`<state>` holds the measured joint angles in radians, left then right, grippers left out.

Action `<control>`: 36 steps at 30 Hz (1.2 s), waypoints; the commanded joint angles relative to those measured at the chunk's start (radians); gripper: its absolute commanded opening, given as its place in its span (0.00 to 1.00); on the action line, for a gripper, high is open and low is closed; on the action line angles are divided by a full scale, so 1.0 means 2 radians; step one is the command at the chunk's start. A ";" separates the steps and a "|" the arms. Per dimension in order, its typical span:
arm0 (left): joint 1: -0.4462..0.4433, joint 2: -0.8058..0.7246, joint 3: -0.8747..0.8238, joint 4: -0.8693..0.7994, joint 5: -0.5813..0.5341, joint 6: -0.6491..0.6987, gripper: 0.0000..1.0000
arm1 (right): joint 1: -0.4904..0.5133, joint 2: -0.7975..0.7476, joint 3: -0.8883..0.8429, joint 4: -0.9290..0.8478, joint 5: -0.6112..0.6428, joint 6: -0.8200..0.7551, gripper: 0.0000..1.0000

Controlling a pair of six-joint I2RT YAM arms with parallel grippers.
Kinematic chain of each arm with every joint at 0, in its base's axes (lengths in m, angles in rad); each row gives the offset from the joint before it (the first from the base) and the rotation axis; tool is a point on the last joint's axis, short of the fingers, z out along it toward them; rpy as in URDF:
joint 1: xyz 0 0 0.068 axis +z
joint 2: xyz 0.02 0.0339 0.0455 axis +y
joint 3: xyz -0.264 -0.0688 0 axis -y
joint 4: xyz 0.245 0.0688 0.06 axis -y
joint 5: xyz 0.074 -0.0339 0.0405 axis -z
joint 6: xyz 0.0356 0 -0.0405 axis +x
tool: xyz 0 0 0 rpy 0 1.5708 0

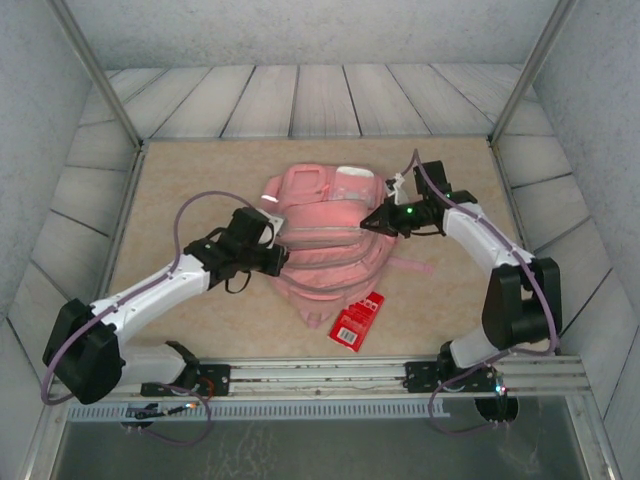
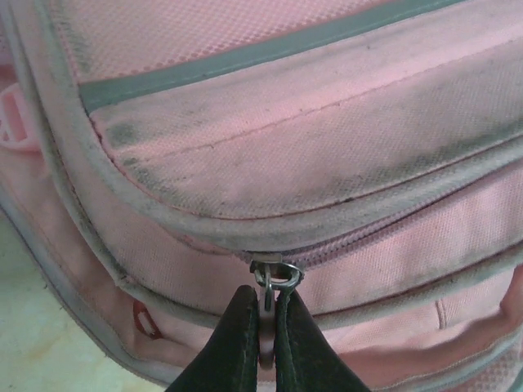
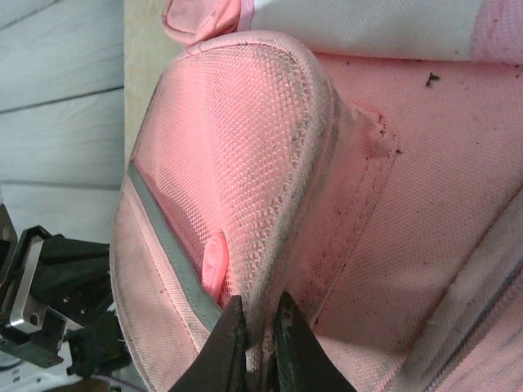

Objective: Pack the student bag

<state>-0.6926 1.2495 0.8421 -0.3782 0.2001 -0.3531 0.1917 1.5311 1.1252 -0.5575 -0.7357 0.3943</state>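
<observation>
Bag: large soft pink fabric backpack [image 1: 325,240], frame centre, lying on the beige table [image 1: 200,180].
Left claw [image 2: 265,296]: pinched on the metal zip pull [image 2: 276,276], bottom centre.
Right claw [image 3: 260,309]: gripping the backpack's piped pocket edge, bottom centre.
Red flat packet [image 1: 357,320]: just beside the backpack's lower edge.

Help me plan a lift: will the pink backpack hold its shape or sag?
Likely sags: the student bag is soft fabric, lying slumped. The right end effector pinches only a thin piped edge, which would probably fold. The zipper pull in the left end effector would likely slide first.
</observation>
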 commanded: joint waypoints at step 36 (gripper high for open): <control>-0.111 0.191 0.156 0.144 0.137 0.011 0.00 | 0.030 -0.080 -0.088 0.094 -0.011 0.079 0.61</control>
<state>-0.8944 1.6249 1.1103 -0.1673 0.4213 -0.3443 0.2459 1.3617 0.9802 -0.4675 -0.6827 0.4873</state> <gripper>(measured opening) 0.090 0.605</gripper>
